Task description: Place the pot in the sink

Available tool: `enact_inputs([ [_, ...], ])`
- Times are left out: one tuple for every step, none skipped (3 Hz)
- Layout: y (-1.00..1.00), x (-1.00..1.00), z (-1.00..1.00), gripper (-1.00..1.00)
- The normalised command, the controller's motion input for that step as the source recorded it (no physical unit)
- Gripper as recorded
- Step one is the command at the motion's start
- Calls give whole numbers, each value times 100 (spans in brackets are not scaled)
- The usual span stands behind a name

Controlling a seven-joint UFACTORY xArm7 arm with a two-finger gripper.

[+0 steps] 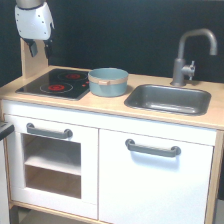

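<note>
The teal-blue pot with a tan band below its rim stands upright on the wooden counter, between the hob and the sink, overlapping the hob's right edge. The dark grey sink is set into the counter to the exterior view's right of the pot and holds nothing. My gripper hangs at the top left under its white housing, well above and to the left of the pot. Its dark fingers are small and blurred, with nothing visibly between them. I cannot tell whether they are open or shut.
A black hob with red rings lies at the counter's left. A grey tap stands behind the sink. A wooden upright rises behind the hob, near the gripper. White cabinet doors with grey handles are below.
</note>
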Motion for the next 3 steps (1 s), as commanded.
enact_inputs([
  [-10,76,20,99],
  [-11,86,23,99],
  [-5,89,14,99],
])
